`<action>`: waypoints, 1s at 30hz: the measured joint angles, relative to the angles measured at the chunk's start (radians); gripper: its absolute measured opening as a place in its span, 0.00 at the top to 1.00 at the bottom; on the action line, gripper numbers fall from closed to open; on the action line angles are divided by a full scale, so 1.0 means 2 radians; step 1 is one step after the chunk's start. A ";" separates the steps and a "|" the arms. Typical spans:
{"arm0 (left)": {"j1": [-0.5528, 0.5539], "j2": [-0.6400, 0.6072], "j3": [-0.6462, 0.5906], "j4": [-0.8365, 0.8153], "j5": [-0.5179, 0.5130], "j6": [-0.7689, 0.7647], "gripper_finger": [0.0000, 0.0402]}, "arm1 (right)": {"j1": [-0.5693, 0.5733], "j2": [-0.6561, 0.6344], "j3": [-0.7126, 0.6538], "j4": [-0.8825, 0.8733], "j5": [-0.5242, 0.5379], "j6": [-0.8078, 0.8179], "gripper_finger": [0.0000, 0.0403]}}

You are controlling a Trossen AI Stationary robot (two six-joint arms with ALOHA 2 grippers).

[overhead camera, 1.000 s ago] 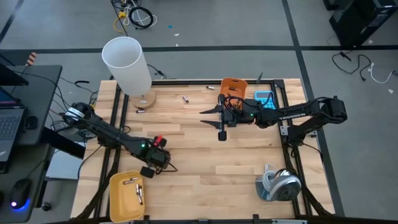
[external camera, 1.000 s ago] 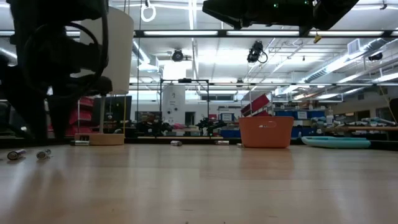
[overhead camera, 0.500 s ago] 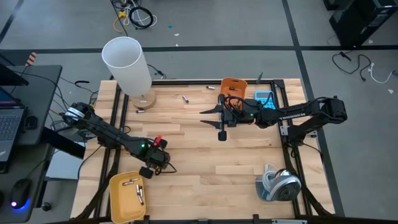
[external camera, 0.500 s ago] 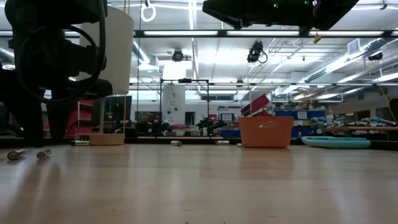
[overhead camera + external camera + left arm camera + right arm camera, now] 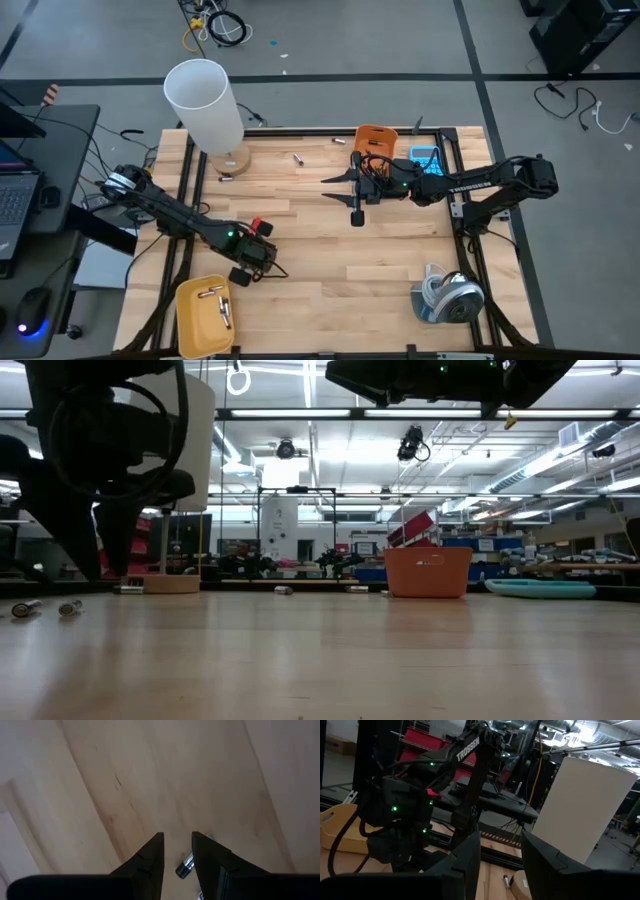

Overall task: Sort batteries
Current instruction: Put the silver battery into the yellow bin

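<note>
Left gripper (image 5: pixel 243 273) sits low over the near-left part of the wooden table (image 5: pixel 320 250), just beyond the yellow tray (image 5: pixel 190 320), and its fingers (image 5: pixel 150 857) stand slightly apart with nothing pinched between them. In the left wrist view one silvery battery (image 5: pixel 184 868) lies on the wood in line with the gap between the fingertips; whether it touches them cannot be told. Right gripper (image 5: pixel 357 215) hangs above the middle of the table on the far-right side, near the orange bin (image 5: pixel 376 140) and the blue calculator (image 5: pixel 426 157); its fingers (image 5: pixel 465 865) are spread and hold nothing. Several batteries (image 5: pixel 215 300) lie inside the yellow tray. Loose cells (image 5: pixel 298 158) rest on the far part of the table, another by the round wooden base of the white cylinder (image 5: pixel 205 100). In the low view two more cells (image 5: pixel 45 607) lie at the left edge.
</note>
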 joint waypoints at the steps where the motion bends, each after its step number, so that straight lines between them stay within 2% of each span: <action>1: 0.000 0.000 0.000 -0.001 0.000 0.000 0.75 | 0.000 0.000 0.000 0.000 0.000 0.000 0.68; 7: 0.000 0.000 0.000 -0.020 0.010 0.038 0.75 | 0.000 0.000 0.000 0.000 0.000 0.000 0.68; 11: -0.001 0.001 0.000 0.008 0.011 0.039 0.75 | 0.000 0.000 0.000 0.000 0.000 0.000 0.68; 16: -0.001 0.018 0.000 -0.012 0.030 0.039 0.75 | 0.000 0.000 0.000 -0.001 0.000 0.000 0.68; 23: -0.001 0.051 0.000 0.011 0.034 0.040 0.75 | 0.000 0.000 0.000 -0.004 0.000 0.000 0.68; 30: -0.001 0.047 0.002 0.002 0.035 0.040 0.75 | -0.001 0.000 0.000 -0.003 0.000 0.000 0.68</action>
